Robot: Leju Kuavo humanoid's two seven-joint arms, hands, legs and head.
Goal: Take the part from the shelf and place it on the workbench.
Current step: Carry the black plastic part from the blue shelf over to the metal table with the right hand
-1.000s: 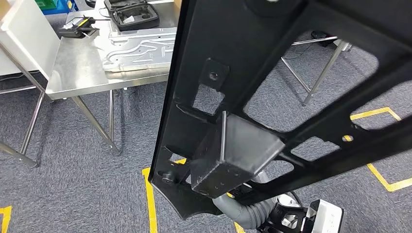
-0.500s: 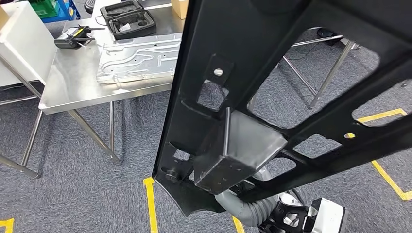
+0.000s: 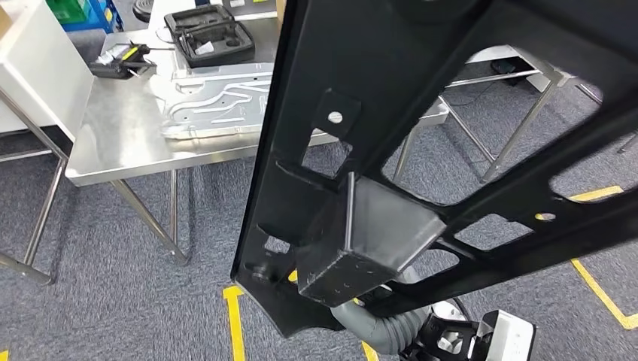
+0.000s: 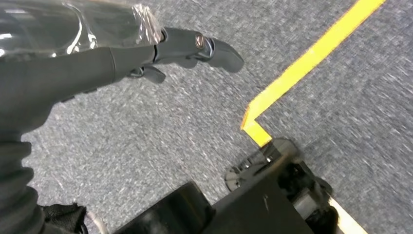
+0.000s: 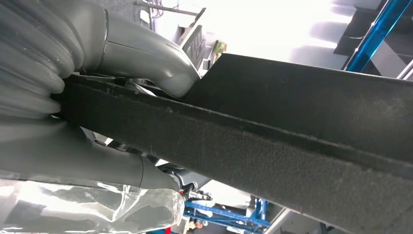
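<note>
Since a moment ago the whole head view has shifted — the camera has moved, so the steel bench [image 3: 120, 143] now sits a little differently in the picture, while the carried part holds its place against the camera.

Right robot hand [image 5: 122, 68]: in the right wrist view its grey thumb and the fingers below clamp the edge of a black metal part [image 3: 451, 113], a large flat frame with cut-out openings and a boxy bracket on it. In the head view the part stands tilted close in front of the camera, with the grey ribbed cover of the right arm just below it.

Left robot hand [image 4: 185, 46]: in the left wrist view it hangs over grey carpet with its dark fingers loosely apart and nothing in them, near a yellow floor line [image 4: 302, 63].

Beyond the part, the bench stands on the carpet ahead and to the left. A silver stamped panel [image 3: 218, 101], an open black case [image 3: 211, 34] and a small black-and-yellow tool [image 3: 124, 59] lie on it.

Judged from this, the pick-up is done — the part is off the shelf and in hand. Left to do: close the remaining gap to the bench and set the part down on it.
</note>
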